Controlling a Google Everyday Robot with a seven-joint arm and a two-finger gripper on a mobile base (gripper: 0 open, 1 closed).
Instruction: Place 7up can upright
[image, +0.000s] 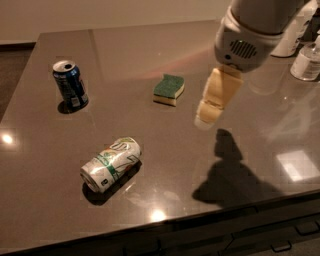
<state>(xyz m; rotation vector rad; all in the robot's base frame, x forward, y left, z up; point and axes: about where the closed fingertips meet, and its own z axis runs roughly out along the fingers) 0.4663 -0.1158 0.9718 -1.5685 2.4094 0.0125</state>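
Note:
The 7up can (111, 164), silver-white with green lettering and slightly dented, lies on its side near the front left of the dark table (165, 50). My gripper (205, 119) hangs above the table's middle right, pointing down and to the left. It is well to the right of the can and a little beyond it, and nothing is in it. Its shadow falls on the table below it, toward the front edge.
A dark blue can (71, 85) stands upright at the back left. A green and yellow sponge (169, 89) lies in the middle, just left of the gripper. A clear bottle (308, 61) and a white container (294, 36) stand at the back right. The table's front edge is close.

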